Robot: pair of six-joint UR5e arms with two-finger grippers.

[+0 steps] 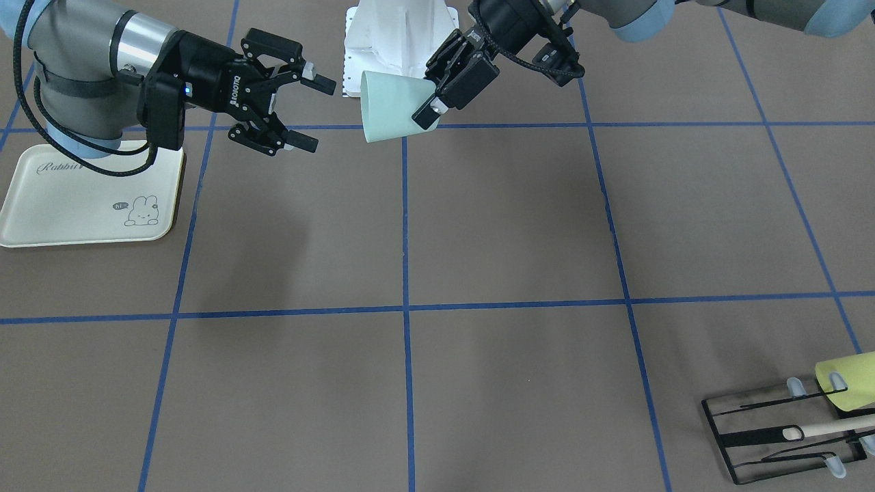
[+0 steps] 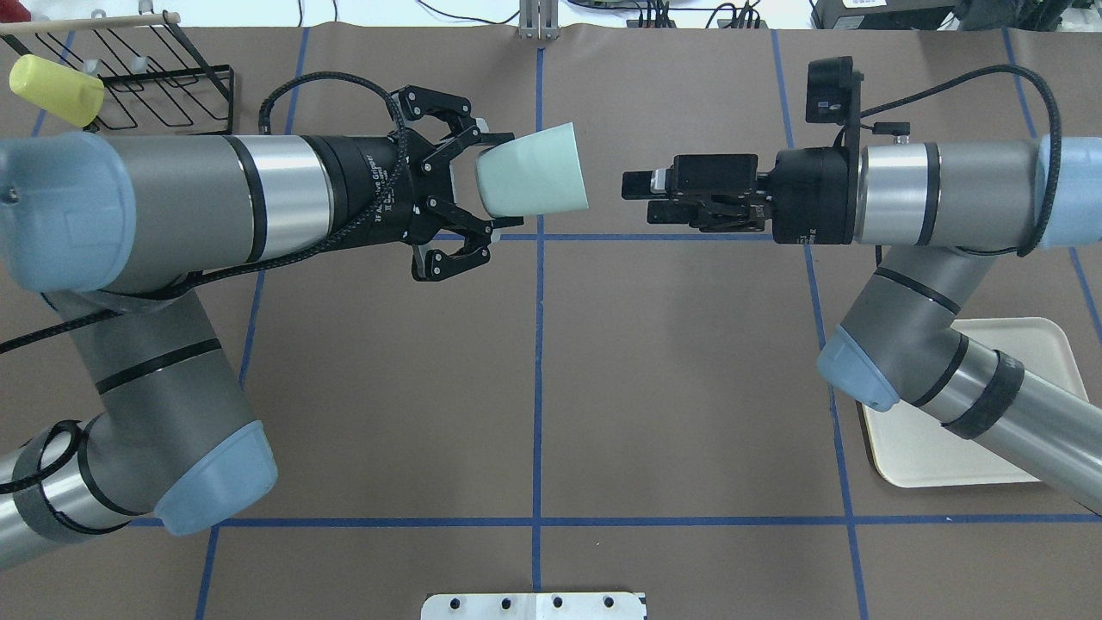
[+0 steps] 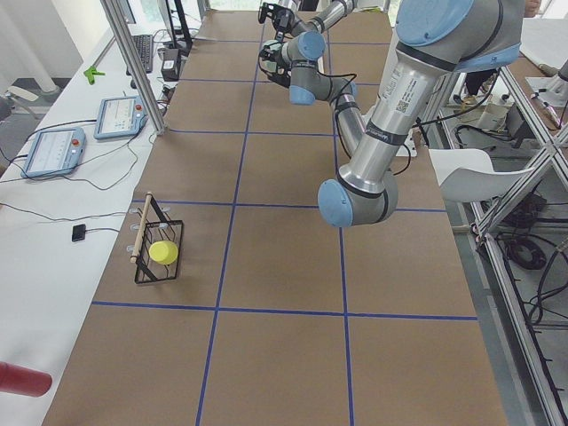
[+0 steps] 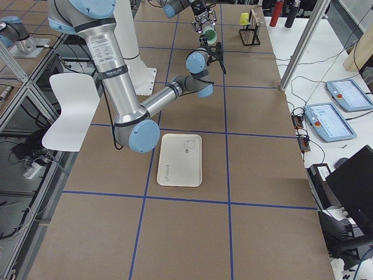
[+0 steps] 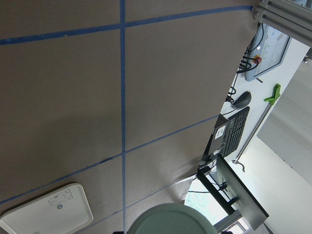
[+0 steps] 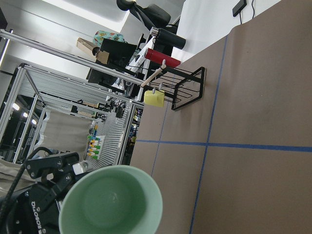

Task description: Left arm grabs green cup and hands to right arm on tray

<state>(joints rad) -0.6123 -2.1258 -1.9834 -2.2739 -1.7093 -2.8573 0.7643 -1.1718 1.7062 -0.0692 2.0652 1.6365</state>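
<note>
The pale green cup (image 1: 389, 106) hangs in the air on its side, mouth turned toward the right arm. My left gripper (image 1: 434, 102) is shut on the cup's narrow end, also seen from overhead (image 2: 495, 182) with the cup (image 2: 538, 170). A short gap away, my right gripper (image 1: 318, 113) stands open and level with the cup's mouth, nothing between its fingers; overhead it (image 2: 641, 194) shows edge-on. The right wrist view looks into the cup (image 6: 112, 200). The cream tray (image 1: 68, 205) lies on the table under the right arm, partly hidden overhead (image 2: 938, 452).
A black wire rack (image 1: 772, 430) holding a yellow-green cup (image 1: 847, 379) and fitted with a wooden handle stands at the table's far left corner (image 2: 164, 86). The white robot base plate (image 1: 383, 41) sits between the arms. Blue tape lines grid the brown table.
</note>
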